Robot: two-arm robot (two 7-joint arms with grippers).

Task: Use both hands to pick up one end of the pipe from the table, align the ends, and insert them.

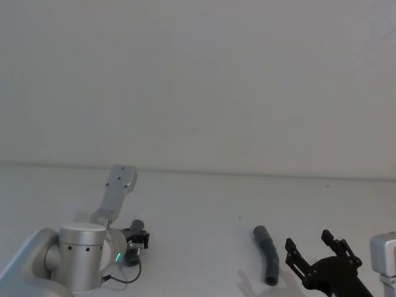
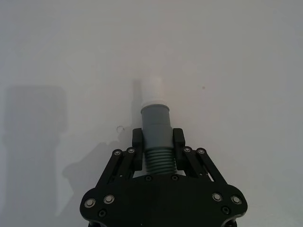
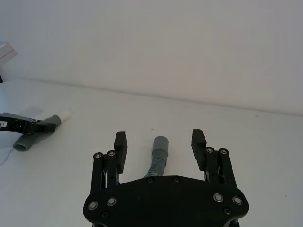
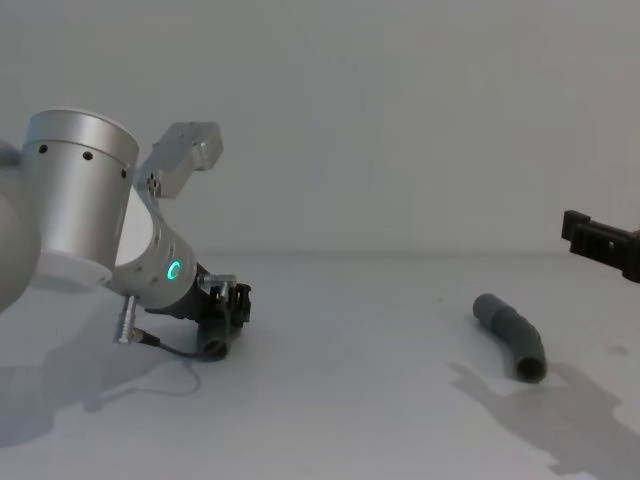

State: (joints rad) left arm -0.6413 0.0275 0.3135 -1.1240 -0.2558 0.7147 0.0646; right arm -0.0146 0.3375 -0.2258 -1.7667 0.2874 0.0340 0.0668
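My left gripper [image 2: 157, 138] is shut on the short grey pipe piece [image 2: 156, 125], whose white plug tip [image 2: 152, 90] sticks out past the fingers. It sits low over the table [image 1: 198, 204] at the near left [image 1: 141, 238] [image 4: 232, 305]. The longer bent pipe piece [image 1: 267, 257] [image 4: 510, 332] lies flat on the table at the right, and its round end [image 3: 161, 143] shows between the spread fingers of my right gripper [image 3: 159, 142]. That gripper [image 1: 317, 247] [image 4: 600, 242] is open, hovering just right of the piece and above it, not touching.
The left arm's silver elbow [image 1: 80, 253] and a thin black cable [image 4: 170, 350] occupy the near left. A plain wall rises behind the table's far edge [image 1: 198, 172]. Bare white surface separates the two pipe pieces.
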